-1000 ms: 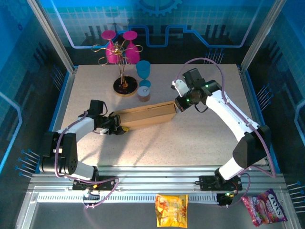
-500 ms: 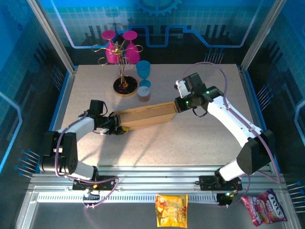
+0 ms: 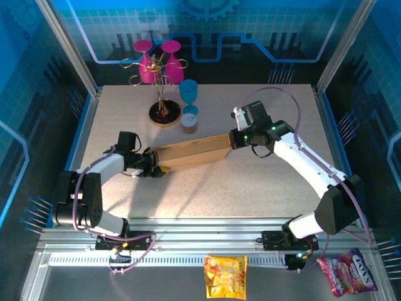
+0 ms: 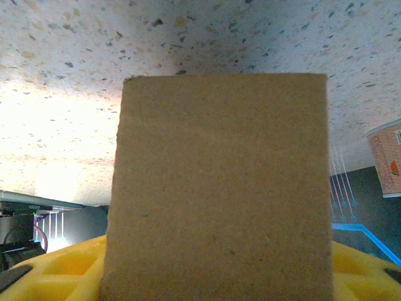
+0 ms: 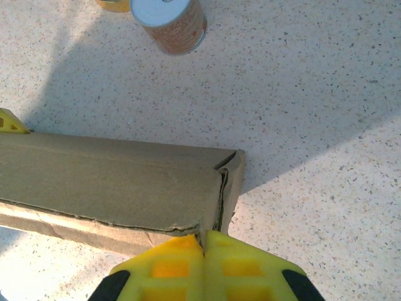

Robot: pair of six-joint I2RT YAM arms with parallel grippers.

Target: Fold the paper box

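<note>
The paper box (image 3: 191, 152) is a long, shallow brown cardboard box lying slantwise in the middle of the table, its right end farther from the arms. My left gripper (image 3: 152, 164) holds its left end. In the left wrist view the cardboard (image 4: 219, 188) covers the jaws, with yellow fingers (image 4: 62, 266) showing on both sides beneath it. My right gripper (image 3: 233, 140) is at the box's right end. In the right wrist view the fingers (image 5: 163, 269) are pinched shut on a thin cardboard edge at the corner of the box (image 5: 113, 182), where a seam gapes slightly.
A small can with a white lid (image 3: 190, 120) (image 5: 170, 19) (image 4: 385, 160) stands just behind the box. A blue goblet (image 3: 188, 91) and a wire rack with pink glasses (image 3: 160, 63) are farther back. Two snack bags (image 3: 225, 276) (image 3: 348, 273) lie below the table's front rail.
The right arm's wrist has dropped lower and swung a little right while its gripper stays on the box's right end. The box and the left arm have barely moved.
</note>
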